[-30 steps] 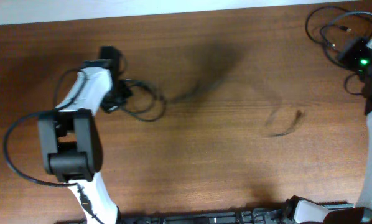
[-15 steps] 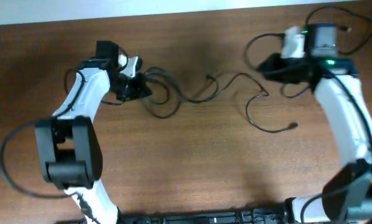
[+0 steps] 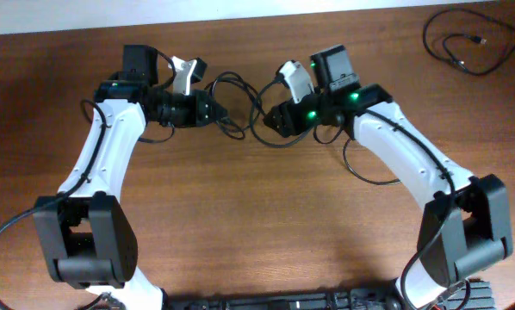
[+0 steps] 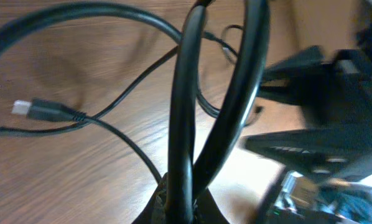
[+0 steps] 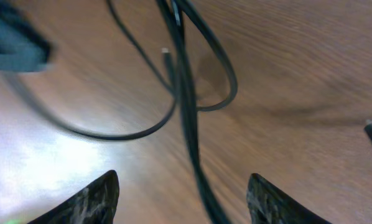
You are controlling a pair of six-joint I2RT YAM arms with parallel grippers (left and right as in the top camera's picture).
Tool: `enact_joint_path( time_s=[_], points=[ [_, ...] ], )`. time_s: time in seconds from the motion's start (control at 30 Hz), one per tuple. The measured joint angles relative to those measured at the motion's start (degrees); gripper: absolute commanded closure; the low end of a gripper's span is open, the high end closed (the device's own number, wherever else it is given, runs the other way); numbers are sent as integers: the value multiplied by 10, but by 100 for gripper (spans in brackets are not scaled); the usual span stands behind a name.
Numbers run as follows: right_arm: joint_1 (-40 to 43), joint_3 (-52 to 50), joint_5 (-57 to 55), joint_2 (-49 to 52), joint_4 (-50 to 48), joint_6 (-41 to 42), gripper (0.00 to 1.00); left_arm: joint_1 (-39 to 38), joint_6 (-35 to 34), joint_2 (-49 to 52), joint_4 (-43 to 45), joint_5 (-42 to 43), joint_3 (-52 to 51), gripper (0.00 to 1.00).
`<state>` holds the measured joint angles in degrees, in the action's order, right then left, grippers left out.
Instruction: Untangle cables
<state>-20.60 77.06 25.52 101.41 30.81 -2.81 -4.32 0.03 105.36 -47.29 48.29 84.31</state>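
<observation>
Thin black cables [image 3: 240, 108] loop in a tangle above the wooden table between my two grippers. My left gripper [image 3: 207, 110] is shut on two strands of the cables [image 4: 187, 112], pinched at the jaws [image 4: 185, 190]; a small plug end [image 4: 33, 109] hangs above the table to the left. My right gripper [image 3: 271, 119] faces it from the right, open, its fingertips [image 5: 102, 196] wide apart. One cable strand [image 5: 189, 124] runs down between them without being gripped. A further cable loop [image 3: 365, 168] lies under the right arm.
A separate coiled black cable [image 3: 468, 39] lies at the back right corner. The table's far edge [image 3: 240, 15] runs along the top. The right gripper's body [image 4: 323, 124] fills the right of the left wrist view.
The right arm has swung in from the far right to the table's middle and its jaws have opened. The left gripper has shifted right, still shut on the cables.
</observation>
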Motion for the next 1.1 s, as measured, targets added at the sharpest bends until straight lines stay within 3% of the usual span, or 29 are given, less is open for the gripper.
enact_joint_path(
  time_s=[0.03,0.07,0.2,0.33,0.43,0.47,0.5,0.57,0.67,0.73,0.87,1.1],
  points=[
    [-7,0,-21,2,-1,0,70,0,4,0,0,26,0,97],
    [-16,0,-47,11,-1,0,96,0,14,0,0,56,0,97],
    [-8,1,-95,56,48,23,96,7,30,-2,0,73,0,100],
    [28,8,-99,56,180,34,96,66,-8,-23,-3,-51,0,100],
    [59,14,-60,56,214,35,80,107,-81,-26,-13,-78,-5,99],
    [75,13,-62,56,226,38,59,119,-93,-26,-7,-97,-5,98],
    [94,11,-62,56,225,39,46,134,-100,-26,-4,-110,-5,98],
    [117,9,-46,56,206,44,40,156,-111,-26,-2,-146,-5,98],
    [111,7,33,56,148,40,36,127,-115,-26,-2,-167,-5,100],
    [106,5,89,56,116,14,35,93,-81,-26,-2,-151,-5,100],
    [73,5,165,56,23,-15,33,40,89,-28,-2,-24,-5,100],
    [9,5,198,56,-95,-14,32,36,226,-28,-26,77,-5,100]
  ],
)
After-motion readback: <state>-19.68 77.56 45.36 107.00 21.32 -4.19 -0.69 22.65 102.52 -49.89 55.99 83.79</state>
